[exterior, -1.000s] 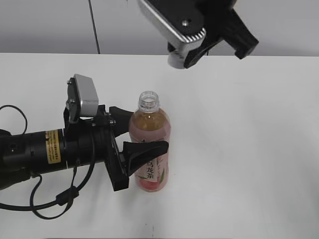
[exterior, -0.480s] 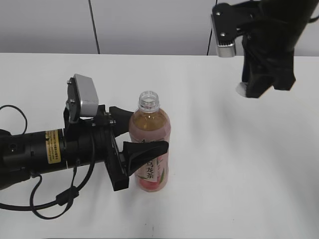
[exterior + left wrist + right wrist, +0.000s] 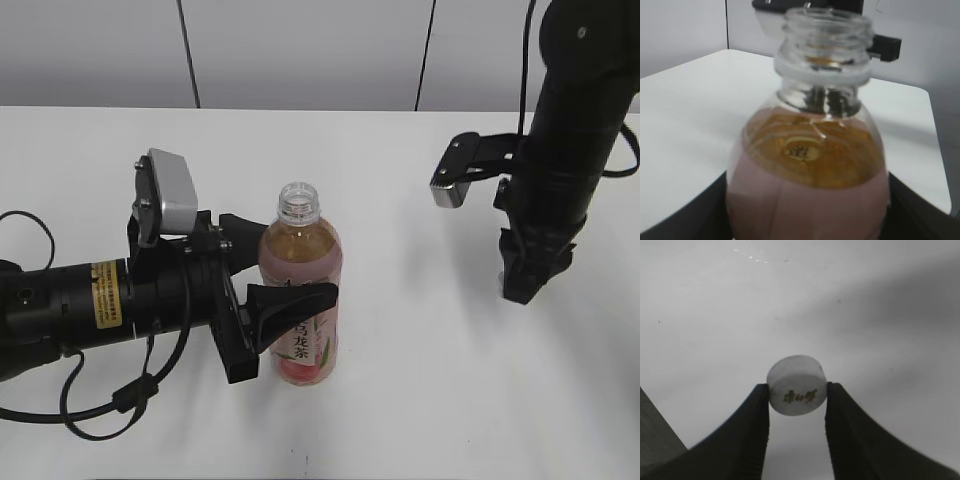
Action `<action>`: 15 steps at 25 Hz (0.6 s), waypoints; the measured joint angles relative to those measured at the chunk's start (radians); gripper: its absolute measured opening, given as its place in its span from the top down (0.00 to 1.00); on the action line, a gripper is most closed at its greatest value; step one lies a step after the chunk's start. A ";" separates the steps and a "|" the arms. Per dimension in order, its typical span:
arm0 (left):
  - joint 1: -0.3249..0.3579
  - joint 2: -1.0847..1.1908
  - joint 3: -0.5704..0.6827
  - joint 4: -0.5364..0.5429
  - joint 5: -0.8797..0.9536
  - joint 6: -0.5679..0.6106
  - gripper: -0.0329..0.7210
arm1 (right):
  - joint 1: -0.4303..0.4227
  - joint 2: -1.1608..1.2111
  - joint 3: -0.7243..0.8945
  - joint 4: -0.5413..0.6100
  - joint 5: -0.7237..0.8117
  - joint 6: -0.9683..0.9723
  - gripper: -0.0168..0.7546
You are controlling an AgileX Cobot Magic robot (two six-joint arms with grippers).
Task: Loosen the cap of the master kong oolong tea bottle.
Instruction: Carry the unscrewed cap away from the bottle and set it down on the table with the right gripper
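Observation:
The master kong oolong tea bottle (image 3: 302,300) stands upright at the middle of the white table, its neck open with no cap on it. It fills the left wrist view (image 3: 810,165). My left gripper (image 3: 275,270) is shut on the bottle's body, one finger on each side. My right gripper (image 3: 520,285) points down at the table on the right and is shut on the small white cap (image 3: 797,385), held by its rim between the two black fingers (image 3: 756,412), close above the table. In the exterior view the cap is hidden by the gripper.
The white table (image 3: 420,400) runs to a grey wall at the back. A black cable (image 3: 100,405) loops on the table under my left arm. The right arm's camera bracket (image 3: 455,180) juts out to the left of that arm.
My right gripper has carried the cap away from above the bottle, moving right and down to just above the table. The left gripper and bottle have not moved.

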 joint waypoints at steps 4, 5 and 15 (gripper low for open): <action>0.000 0.000 0.000 0.000 0.000 0.000 0.35 | 0.000 0.098 0.020 0.000 -0.029 0.184 0.63; 0.000 0.000 0.000 0.000 0.000 0.000 0.35 | 0.000 0.119 0.020 -0.001 -0.033 0.229 0.63; 0.000 0.000 0.000 0.000 0.000 -0.001 0.35 | 0.000 0.150 0.020 -0.005 -0.038 0.571 0.17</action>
